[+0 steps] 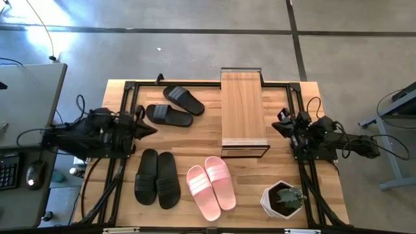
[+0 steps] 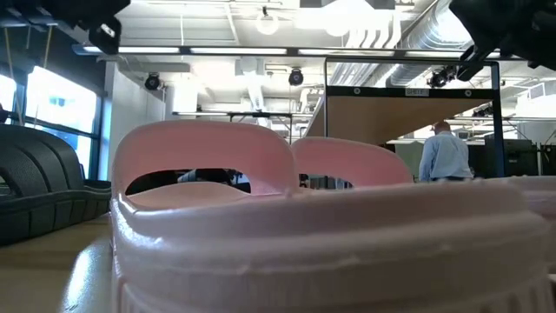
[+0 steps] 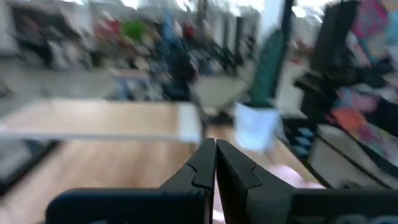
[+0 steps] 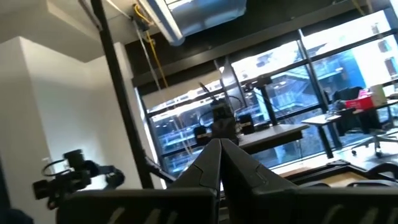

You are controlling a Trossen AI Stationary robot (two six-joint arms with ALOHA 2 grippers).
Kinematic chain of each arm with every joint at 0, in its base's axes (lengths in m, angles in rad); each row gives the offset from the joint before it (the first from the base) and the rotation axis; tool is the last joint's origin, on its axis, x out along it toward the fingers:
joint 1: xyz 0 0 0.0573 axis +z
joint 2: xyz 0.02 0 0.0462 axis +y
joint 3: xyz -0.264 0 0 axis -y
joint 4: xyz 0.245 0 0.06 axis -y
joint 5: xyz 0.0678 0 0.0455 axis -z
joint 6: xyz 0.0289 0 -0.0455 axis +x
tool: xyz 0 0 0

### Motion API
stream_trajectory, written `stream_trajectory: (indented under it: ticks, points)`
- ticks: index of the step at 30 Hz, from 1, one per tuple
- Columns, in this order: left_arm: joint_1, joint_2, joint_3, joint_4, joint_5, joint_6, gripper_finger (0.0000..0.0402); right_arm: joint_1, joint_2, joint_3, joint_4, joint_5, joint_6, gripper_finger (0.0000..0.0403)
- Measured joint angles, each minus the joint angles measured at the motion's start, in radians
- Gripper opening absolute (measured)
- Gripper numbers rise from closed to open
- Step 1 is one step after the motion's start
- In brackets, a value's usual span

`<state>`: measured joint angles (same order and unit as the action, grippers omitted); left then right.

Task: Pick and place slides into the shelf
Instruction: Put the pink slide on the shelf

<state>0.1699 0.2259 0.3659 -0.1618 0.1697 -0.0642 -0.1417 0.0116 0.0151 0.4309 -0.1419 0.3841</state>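
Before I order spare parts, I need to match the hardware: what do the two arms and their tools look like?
Both arms are dark, near-black and blocky, with bundles of black cable looping off their bases. The left tool and right tool each taper to two slim black fingers with angular, stepped tips. No coloured markings or labels show on either arm.

Six slides (image 1: 184, 149) – one pink pair, two black – beside the shelf (image 1: 244, 112)

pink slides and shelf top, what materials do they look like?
Pink slides: likely moulded foam or rubber, with a smooth, slightly glossy skin; the low view shows sheen and soft rounded edges. Shelf top: light wood or wood-look plank with visible lengthwise grain and a matte finish; its thin frame looks like black metal.
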Motion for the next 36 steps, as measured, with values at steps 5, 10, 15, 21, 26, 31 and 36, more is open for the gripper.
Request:
stream_trajectory:
  ticks: [5, 10, 15, 21, 26, 31, 36]
  points:
    - [0.0, 0.212, 0.087, 0.006, 0.196, -0.172, 0.0003, 0.0, 0.0, 0.0, 0.0, 0.029, -0.027, 0.0]
    - [0.0, 0.409, 0.14, -0.01, 0.369, -0.303, 0.0003, 0.0, 0.0, 0.0, -0.003, 0.028, -0.026, 0.0]
    - [-0.015, 0.553, 0.202, -0.162, 0.444, -0.356, 0.0003, 0.0, 0.0, 0.0, -0.004, 0.025, -0.024, 0.0]
    - [-0.131, 0.647, 0.323, -0.432, 0.294, -0.353, 0.0003, 0.0, 0.0, 0.0, -0.008, 0.014, 0.007, 0.0]
    - [-0.275, 0.685, 0.43, -0.553, 0.061, -0.355, 0.0003, 0.0, 0.0, 0.0, -0.008, 0.011, 0.008, 0.0]
    - [-0.413, 0.712, 0.465, -0.519, -0.108, -0.356, 0.0003, 0.0, 0.0, 0.0, -0.008, 0.011, 0.008, 0.0]
    - [-0.561, 0.768, 0.465, -0.422, -0.295, -0.35, 0.0003, 0.0, 0.0, 0.0, -0.007, 0.011, 0.008, 0.0]
